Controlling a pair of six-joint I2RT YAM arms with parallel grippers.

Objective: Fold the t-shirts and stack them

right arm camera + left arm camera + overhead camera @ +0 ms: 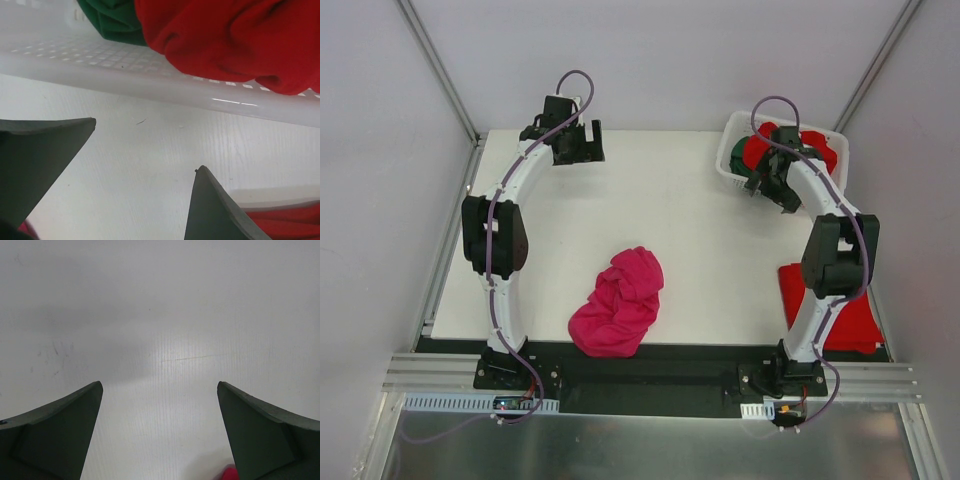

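A crumpled magenta-pink t-shirt (620,303) lies near the table's front edge, between the two arms. A folded red t-shirt (855,312) lies flat at the right front, partly under the right arm. A red t-shirt (235,35) and a dark green t-shirt (112,20) are heaped in the white basket (150,82). My right gripper (146,144) hangs open over bare table just in front of the basket wall, holding nothing. My left gripper (160,390) is open and empty above the far left of the table (160,315).
The white slotted basket (728,150) stands in the far right corner, and the right gripper (768,183) is at its near side. The left gripper (576,148) is by the far edge. Grey walls close in both sides of the white tabletop (670,200).
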